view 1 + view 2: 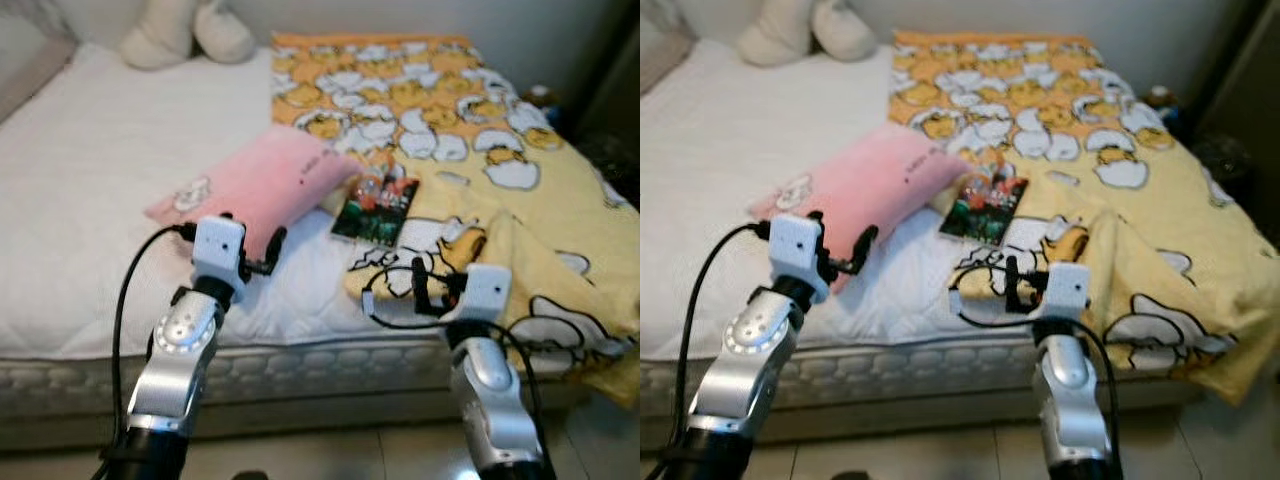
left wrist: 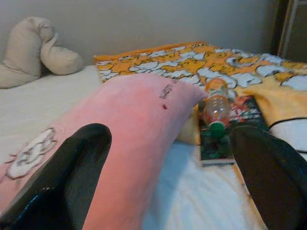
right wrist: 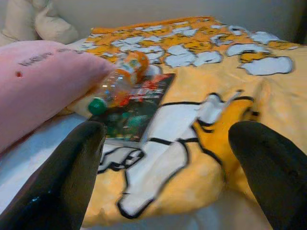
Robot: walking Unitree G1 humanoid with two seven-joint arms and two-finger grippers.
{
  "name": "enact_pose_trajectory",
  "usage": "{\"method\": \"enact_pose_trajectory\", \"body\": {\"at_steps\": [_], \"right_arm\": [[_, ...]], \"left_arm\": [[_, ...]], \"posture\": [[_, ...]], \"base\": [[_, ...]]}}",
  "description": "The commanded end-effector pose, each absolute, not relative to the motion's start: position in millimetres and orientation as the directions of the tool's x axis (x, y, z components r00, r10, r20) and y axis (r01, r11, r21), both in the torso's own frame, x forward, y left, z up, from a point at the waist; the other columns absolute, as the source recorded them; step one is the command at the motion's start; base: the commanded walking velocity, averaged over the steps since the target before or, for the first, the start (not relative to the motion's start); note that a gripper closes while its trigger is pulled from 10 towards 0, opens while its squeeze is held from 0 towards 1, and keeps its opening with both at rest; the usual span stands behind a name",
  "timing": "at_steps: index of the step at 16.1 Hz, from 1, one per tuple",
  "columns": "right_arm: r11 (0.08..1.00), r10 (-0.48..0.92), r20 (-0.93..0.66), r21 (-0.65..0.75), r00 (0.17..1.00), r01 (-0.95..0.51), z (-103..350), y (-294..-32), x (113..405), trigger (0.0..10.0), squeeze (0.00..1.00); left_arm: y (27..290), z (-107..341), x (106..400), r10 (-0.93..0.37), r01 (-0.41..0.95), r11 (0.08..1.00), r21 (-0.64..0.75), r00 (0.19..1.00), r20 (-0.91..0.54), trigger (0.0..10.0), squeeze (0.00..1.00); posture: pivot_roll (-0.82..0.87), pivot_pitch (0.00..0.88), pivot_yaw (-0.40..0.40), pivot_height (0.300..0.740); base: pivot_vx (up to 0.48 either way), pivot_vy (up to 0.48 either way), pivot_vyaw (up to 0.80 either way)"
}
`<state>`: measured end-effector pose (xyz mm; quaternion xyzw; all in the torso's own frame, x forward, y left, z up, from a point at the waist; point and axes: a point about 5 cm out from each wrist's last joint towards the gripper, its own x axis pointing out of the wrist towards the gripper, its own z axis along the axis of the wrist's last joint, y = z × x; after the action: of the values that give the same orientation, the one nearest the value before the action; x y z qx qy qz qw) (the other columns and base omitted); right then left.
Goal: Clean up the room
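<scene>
Currently, both arms are raised in front of a bed point(image 1: 90, 190) with a white mattress cover, and neither gripper holds anything. The left gripper point(image 1: 262, 255) hovers above the near edge of a pink pillow point(image 1: 265, 180); its two black fingers point(image 2: 67, 177) are spread wide, with the pillow's near end between them in the left wrist view, but contact cannot be confirmed. The right gripper point(image 1: 420, 283) hangs over the near edge of a yellow cartoon-print blanket point(image 1: 480, 130), fingers point(image 3: 72, 167) likewise spread wide and gripping nothing.

The items to be tidied lie together near the middle of the bed. A book point(image 1: 377, 212) with a dark, colourful cover rests flat where the white sheet meets the blanket's edge. A clear plastic bottle point(image 3: 117, 81) with a green cap and orange label lies on its side across the book, one end against the pillow. The pillow sits askew, well apart from the head of the bed, where a cream cushion point(image 1: 185, 30) rests against the wall. The blanket covers only the right half of the bed and is rumpled at its near corner.

Judged from the spread fingers and the aim of each wrist, the stance is a pre-grasp one: the left arm appears set for the pillow, the right for the bottle and book.
</scene>
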<state>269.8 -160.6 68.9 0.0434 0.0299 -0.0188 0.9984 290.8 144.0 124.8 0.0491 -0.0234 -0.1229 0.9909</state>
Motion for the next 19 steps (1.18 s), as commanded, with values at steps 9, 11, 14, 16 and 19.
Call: {"method": "enact_pose_trajectory", "body": {"at_steps": [9,11,14,16,19], "right_arm": [[0.995,-0.029,-0.035,0.090,0.999,0.032,80.6,-159.9,281.4,10.0,0.00],[0.993,-0.049,-0.044,0.106,0.998,0.053,81.2,-163.3,287.4,10.0,0.00],[0.982,-0.097,-0.063,0.154,0.993,0.106,91.0,-170.0,315.0,10.0,0.00],[0.983,-0.099,-0.050,0.149,0.994,0.106,97.1,-172.1,322.4,10.0,0.00],[0.989,-0.093,-0.023,0.111,0.995,0.095,102.4,-175.1,328.3,10.0,0.00]], "left_arm": [[146.2,137.3,289.8,-0.235,0.221,0.967,0.123,0.966,0.107,10.0,0.00],[141.1,141.9,290.2,-0.262,0.244,0.958,0.151,0.959,0.111,10.0,0.00],[135.6,147.7,291.0,-0.277,0.261,0.954,0.147,0.955,0.105,10.0,0.00],[134.8,148.6,291.7,-0.283,0.264,0.949,0.172,0.954,0.095,10.0,0.00],[136.7,150.7,294.3,-0.276,0.256,0.948,0.189,0.957,0.089,10.0,0.00]], "posture": [[-0.01,0.000,-0.010,0.740],[0.00,0.000,-0.011,0.740],[0.01,0.000,-0.003,0.740],[0.02,0.000,0.001,0.740],[0.03,0.000,-0.004,0.740]], "base": [[0.208,0.383,0.00],[0.476,0.000,0.00],[0.080,0.000,0.00],[0.000,0.000,0.00],[0.000,0.000,0.00]]}}
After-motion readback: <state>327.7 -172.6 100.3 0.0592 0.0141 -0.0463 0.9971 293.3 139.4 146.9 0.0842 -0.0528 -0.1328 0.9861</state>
